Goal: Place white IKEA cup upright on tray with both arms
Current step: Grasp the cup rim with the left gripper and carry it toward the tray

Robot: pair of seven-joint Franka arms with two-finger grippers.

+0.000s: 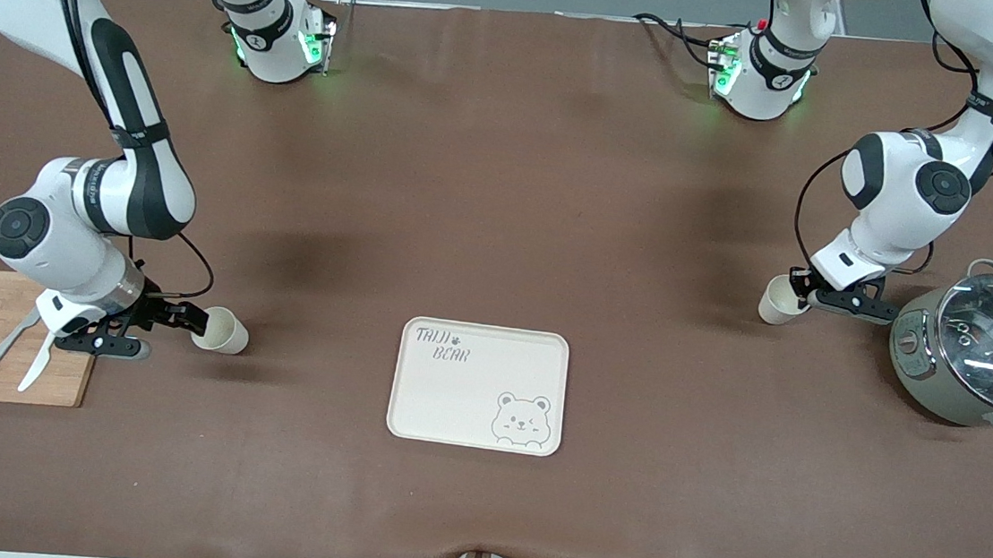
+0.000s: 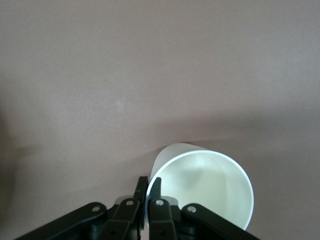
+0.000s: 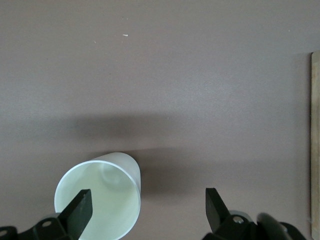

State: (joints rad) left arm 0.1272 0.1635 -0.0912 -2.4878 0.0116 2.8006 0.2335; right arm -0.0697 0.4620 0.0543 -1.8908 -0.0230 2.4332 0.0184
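Observation:
The cream tray with "TAIJI BEAR" lettering and a bear face lies flat at the middle of the table, with nothing on it. One white cup stands upright near the right arm's end. My right gripper is open at its mouth; in the right wrist view one finger stands in front of the cup's opening and the other is well apart. A second white cup is upright near the left arm's end. My left gripper is shut on its rim, one finger inside the cup.
A wooden cutting board with lemon slices, a knife and a fork lies beside the right gripper; its edge shows in the right wrist view. A grey-green pot with a glass lid stands beside the left gripper.

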